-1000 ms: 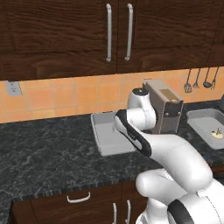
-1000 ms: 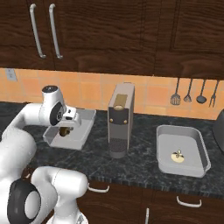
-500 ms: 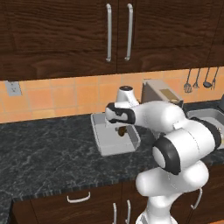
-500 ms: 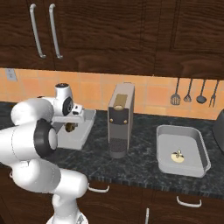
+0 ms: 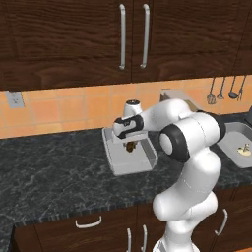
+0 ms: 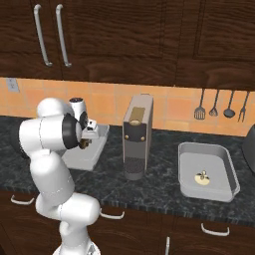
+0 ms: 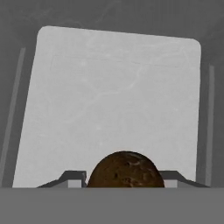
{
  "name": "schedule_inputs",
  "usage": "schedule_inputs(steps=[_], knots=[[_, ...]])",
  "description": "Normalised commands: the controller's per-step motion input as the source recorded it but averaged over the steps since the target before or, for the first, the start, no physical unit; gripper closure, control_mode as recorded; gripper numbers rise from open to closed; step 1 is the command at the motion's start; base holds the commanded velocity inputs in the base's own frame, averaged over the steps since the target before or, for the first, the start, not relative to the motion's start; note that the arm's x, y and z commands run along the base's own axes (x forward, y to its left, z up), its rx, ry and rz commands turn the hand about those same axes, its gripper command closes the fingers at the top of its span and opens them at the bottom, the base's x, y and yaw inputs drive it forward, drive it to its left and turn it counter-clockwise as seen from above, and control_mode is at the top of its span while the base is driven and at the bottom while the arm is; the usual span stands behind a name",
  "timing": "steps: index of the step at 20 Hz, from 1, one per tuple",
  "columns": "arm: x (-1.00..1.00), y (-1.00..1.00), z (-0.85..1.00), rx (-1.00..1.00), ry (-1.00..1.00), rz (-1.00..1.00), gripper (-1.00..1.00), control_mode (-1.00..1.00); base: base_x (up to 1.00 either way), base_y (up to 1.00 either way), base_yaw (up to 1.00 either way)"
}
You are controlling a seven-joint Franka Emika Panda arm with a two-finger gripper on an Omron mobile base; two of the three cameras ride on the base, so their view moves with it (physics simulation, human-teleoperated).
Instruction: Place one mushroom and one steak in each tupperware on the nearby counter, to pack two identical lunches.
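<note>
Tupperware (image 5: 129, 162) sits on the counter (image 5: 49, 167) to the left of the coffee machine, close to the tiled wall. Its pale floor is bare in the hand view, where the container (image 7: 113, 100) lies straight below the camera. A mushroom (image 7: 125, 170) with a rounded brown cap is held between the two dark fingertips (image 7: 72, 177) of the gripper (image 7: 124, 177), which are closed against its sides. From the left base view the mushroom (image 5: 130, 146) hangs just above the container's floor, inside the line of the rim, toward the end nearest the wall. I cannot tell whether it touches the bottom.

A second tupperware (image 6: 206, 172) stands on the counter well to the right of the coffee machine. One small pale mushroom (image 6: 201, 177) lies near the middle of its floor. In the left base view that container (image 5: 238, 138) shows past the arm, with the pale mushroom (image 5: 243, 150) in it.

The arm (image 5: 189, 142) rises from the base in front of the drawers, bends at a dark elbow joint and reaches leftward from the coffee machine. The wrist turns down so that the gripper (image 5: 129, 142) points at the near container. In the right base view the gripper (image 6: 84, 142) hangs over that container (image 6: 87, 152), partly hidden behind the arm's upper segment.
</note>
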Motion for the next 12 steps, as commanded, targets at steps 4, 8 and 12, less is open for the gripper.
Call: schedule_inputs(steps=[4,8,12], knots=[[0.00,0.00,-0.17,0.00,0.00,0.00,1.00,-1.00,0.00,0.00,0.00],[0.00,0.00,0.00,0.00,0.00,0.00,-1.00,-1.00,0.00,0.00,0.00],[0.00,0.00,0.01,0.00,0.02,0.00,-1.00,-1.00,0.00,0.00,0.00]])
